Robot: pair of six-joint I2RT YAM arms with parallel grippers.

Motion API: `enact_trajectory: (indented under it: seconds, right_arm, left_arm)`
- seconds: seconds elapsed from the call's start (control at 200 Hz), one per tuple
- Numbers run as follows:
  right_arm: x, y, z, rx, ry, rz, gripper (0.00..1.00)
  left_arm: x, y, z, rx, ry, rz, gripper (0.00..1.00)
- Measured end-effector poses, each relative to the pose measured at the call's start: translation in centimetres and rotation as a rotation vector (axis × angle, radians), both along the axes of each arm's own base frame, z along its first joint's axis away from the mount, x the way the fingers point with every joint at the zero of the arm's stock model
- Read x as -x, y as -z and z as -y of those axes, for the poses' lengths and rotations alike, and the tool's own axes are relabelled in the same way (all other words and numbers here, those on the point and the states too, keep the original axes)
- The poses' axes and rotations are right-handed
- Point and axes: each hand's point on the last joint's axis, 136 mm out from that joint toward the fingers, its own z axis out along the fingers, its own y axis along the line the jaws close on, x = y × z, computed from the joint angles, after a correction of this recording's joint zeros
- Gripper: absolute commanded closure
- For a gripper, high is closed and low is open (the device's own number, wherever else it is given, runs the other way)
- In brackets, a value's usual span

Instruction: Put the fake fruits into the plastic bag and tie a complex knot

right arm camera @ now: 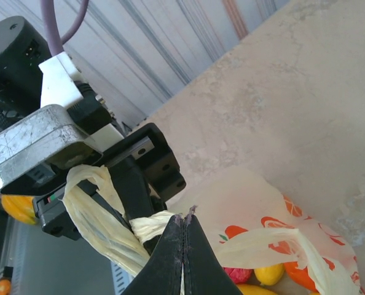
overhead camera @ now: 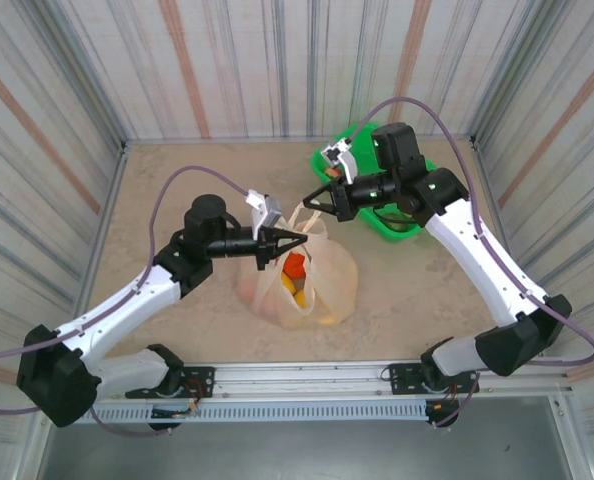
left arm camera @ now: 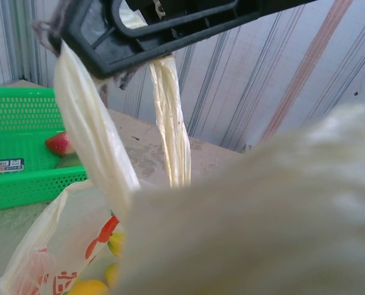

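two tools meet above the middle of the bench (overhead camera: 177,170), both closed on the handles (left arm camera: 170,123) of the plastic bag (overhead camera: 322,290).

left tool (overhead camera: 287,238): jaws narrow, clamped on cream handle plastic. two stretched ribbons of it hang from the right tool toward the bag mouth.

right tool (right arm camera: 184,222): fingers pressed together, no gap showing. a twisted strand (right arm camera: 152,226) of handle is nipped at the tips, and another length runs off the other side across the bag. the tools sit just beside each other, the right one a little farther from the arm bases, with the handles taut.

bag: on the bench between the two arms, slumped, mouth upward. red and orange slice print on its side.

inside it: an orange fruit (overhead camera: 295,265) high in the opening, yellow fruits (left arm camera: 90,287) lower down, and a red fruit (right arm camera: 235,273) seen through the film.

green basket (overhead camera: 355,135): far right of the bench, behind the right arm, apart from the bag. one red-skinned fruit (left arm camera: 59,142) is visible in it.

the near part of the left wrist view is blurred cream plastic, so no detail can be read there.
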Motion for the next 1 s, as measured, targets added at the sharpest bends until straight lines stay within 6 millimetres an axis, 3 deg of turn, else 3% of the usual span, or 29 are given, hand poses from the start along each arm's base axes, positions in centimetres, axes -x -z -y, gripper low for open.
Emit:
enact_trajectory:
  seconds: [0.18, 0.336, 0.501, 0.596, 0.691, 0.797, 0.917, 1.002]
  right_arm:
    - [0.3, -0.8, 0.6, -0.016, 0.015, 0.011, 1.00]
    - [-0.2, -2.1, 1.4, -0.044, 0.046, 0.057, 1.00]
    - [0.0, -2.6, 1.5, -0.064, 0.052, 0.071, 1.00]
    - [0.6, -2.1, 1.0, -0.075, 0.046, 0.080, 1.00]
    - [2.5, -0.8, -0.1, -0.072, 0.014, 0.094, 1.00]
    - [5.9, 1.4, -0.9, -0.078, -0.032, 0.140, 1.00]
    - [9.7, 4.1, -0.6, -0.096, -0.070, 0.208, 1.00]
    - [11.0, 5.6, -0.3, -0.116, -0.078, 0.261, 1.00]
  left_arm:
    - [-0.1, -0.3, 0.1, -0.002, -0.002, 0.020, 0.91]
    - [-0.2, 1.5, 0.2, -0.049, 0.001, -0.034, 0.87]
    - [-0.3, 2.4, 0.3, -0.075, 0.001, -0.062, 1.00]
    - [-0.3, 2.5, 0.2, -0.074, 0.000, -0.069, 1.00]
    - [-0.6, 2.3, 0.1, -0.065, -0.003, -0.074, 1.00]
    - [-0.7, 2.2, 0.0, -0.059, -0.009, -0.083, 1.00]
    - [-0.7, 2.2, -0.1, -0.057, -0.010, -0.093, 1.00]
    - [-0.7, 2.2, -0.1, -0.057, -0.010, -0.094, 1.00]
